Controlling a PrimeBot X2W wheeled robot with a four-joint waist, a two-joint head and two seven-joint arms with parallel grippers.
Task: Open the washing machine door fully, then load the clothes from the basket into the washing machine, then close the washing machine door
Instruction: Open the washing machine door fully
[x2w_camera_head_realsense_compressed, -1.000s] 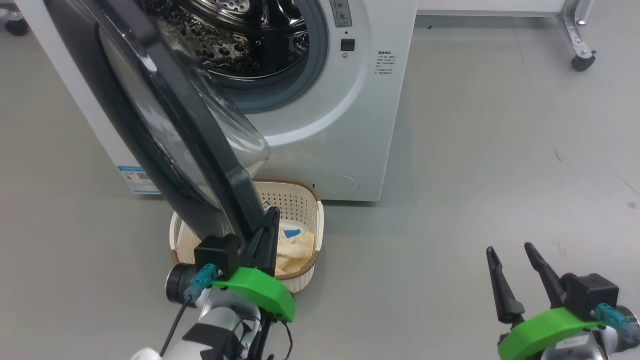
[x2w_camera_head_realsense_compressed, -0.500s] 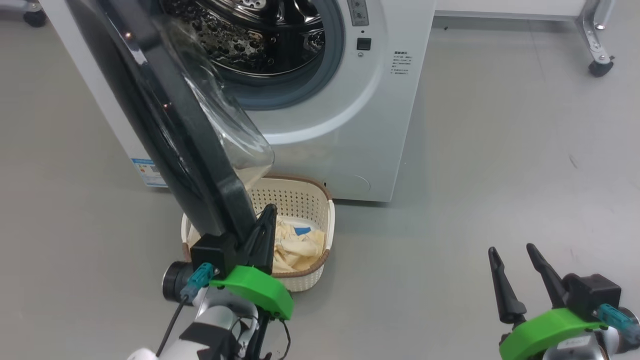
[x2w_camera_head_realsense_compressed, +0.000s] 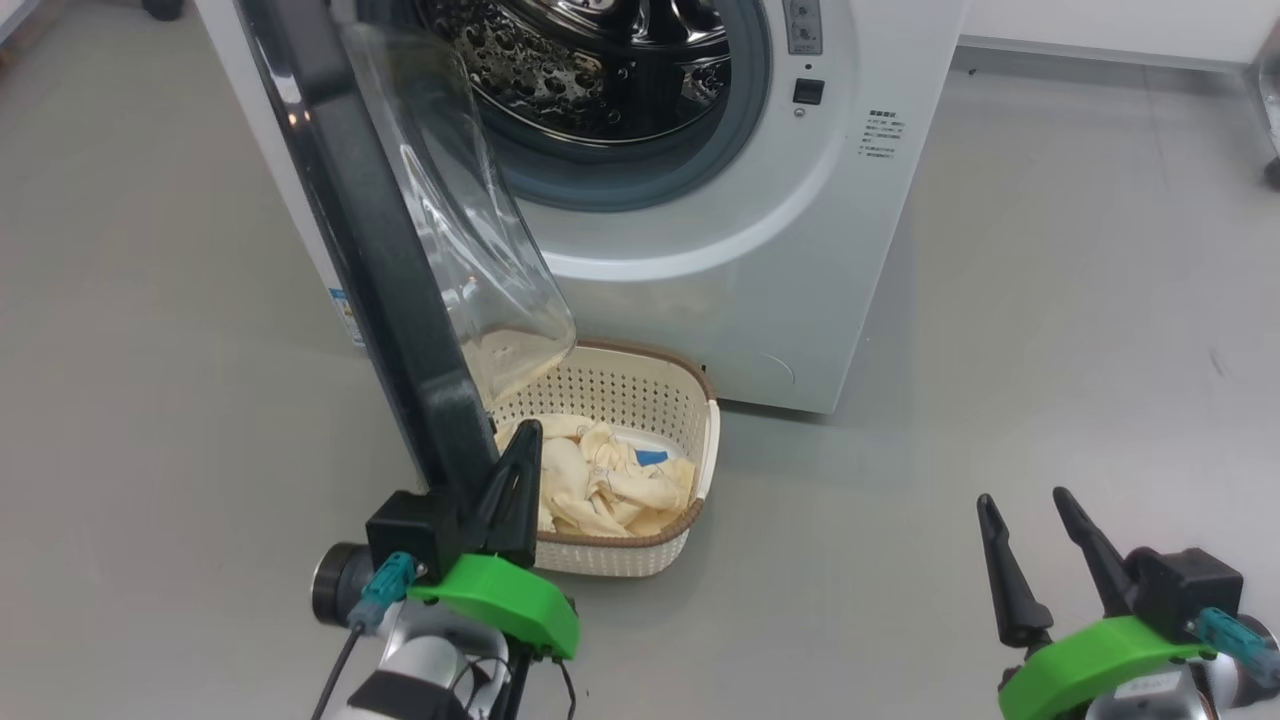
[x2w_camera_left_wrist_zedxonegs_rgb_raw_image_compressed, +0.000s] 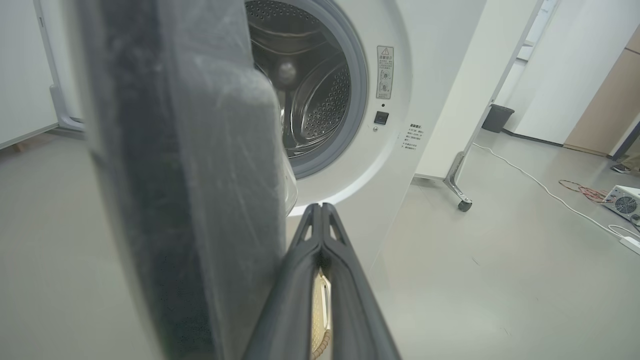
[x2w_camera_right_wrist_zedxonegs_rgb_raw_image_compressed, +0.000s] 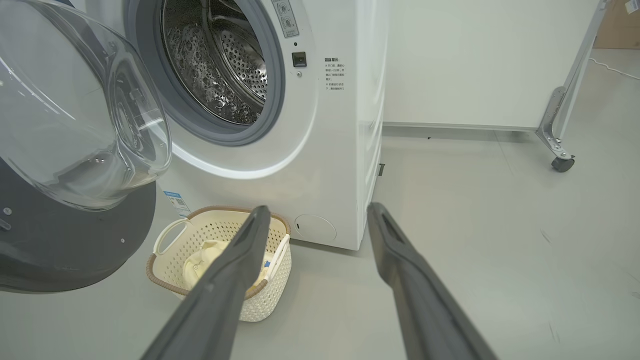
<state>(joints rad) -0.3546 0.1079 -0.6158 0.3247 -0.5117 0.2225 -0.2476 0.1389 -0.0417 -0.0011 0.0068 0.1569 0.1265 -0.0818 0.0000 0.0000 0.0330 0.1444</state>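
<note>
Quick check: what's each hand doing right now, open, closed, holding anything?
Left hand: closed, nothing between its fingers, beside the washing machine door rim.
Right hand: open, empty.

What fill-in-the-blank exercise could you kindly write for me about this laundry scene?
1. The washing machine door stands ____, exposing the steel drum.
2. The basket holding the clothes sits on the ____ in front of the washing machine.
3. The left gripper is beside the door's rim with its jaws ____.
4. The right gripper holds nothing, and its jaws are ____.

Missing words: open; floor; shut; open.
</note>
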